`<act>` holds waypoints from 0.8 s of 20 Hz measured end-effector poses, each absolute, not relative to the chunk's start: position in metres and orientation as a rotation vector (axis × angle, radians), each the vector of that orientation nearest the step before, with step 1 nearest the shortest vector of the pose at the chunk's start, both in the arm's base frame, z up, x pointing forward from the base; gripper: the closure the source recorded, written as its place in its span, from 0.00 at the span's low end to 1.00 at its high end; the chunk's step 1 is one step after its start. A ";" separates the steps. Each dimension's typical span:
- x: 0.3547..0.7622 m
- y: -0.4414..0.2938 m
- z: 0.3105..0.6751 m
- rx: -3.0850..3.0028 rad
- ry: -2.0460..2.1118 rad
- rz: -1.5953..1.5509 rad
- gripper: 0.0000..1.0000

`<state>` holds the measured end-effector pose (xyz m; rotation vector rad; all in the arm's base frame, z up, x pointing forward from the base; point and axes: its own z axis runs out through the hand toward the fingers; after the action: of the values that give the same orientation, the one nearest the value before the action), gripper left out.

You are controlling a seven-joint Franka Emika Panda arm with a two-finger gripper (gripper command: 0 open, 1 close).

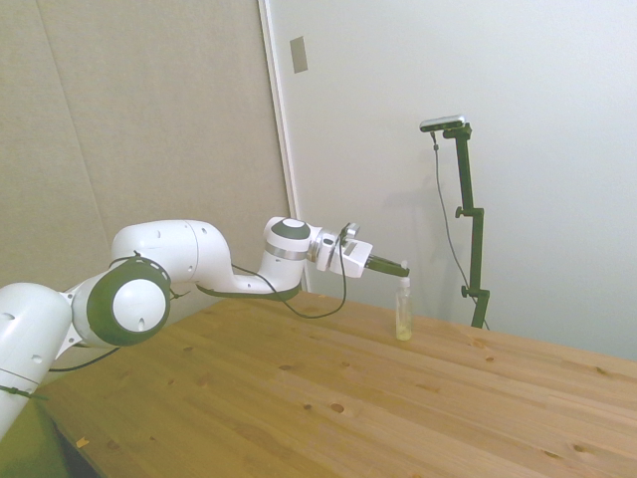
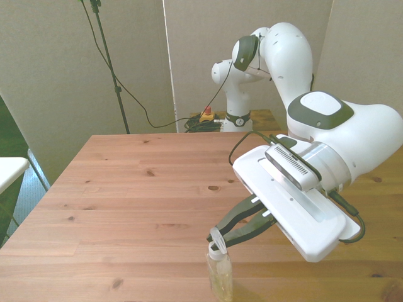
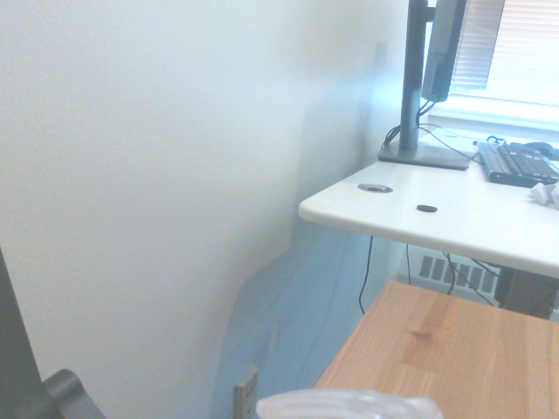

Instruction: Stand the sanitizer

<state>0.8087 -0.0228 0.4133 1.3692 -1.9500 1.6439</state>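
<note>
The sanitizer (image 1: 403, 317) stands upright on the wooden table (image 1: 299, 398), near its far edge in the side view. It is a small clear bottle of pale yellowish liquid with a white pump top. In the front view the sanitizer (image 2: 220, 277) is at the table's near edge, a little right of the middle. My gripper (image 1: 401, 269) reaches out level from the arm, and its dark fingers are shut on the pump top. From the front, the gripper (image 2: 217, 237) closes on the white top from the front view's right. The wrist view shows a blurred white top (image 3: 349, 403).
The wrist view looks past the table edge (image 3: 454, 349) to a white wall and a white desk (image 3: 437, 209) with a keyboard and a monitor stand. Behind the table in the front view lie cables and a red-buttoned box (image 2: 206, 115).
</note>
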 end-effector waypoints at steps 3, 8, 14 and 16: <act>0.806 -0.019 0.414 1.380 -1.958 1.645 0.00; 0.799 -0.011 0.415 1.400 -1.956 1.643 0.00; 0.796 -0.011 0.413 1.423 -1.968 1.617 0.00; 0.796 -0.011 0.412 1.426 -1.971 1.613 0.00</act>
<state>0.7956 -0.0106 0.4119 1.4260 -1.9713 1.6125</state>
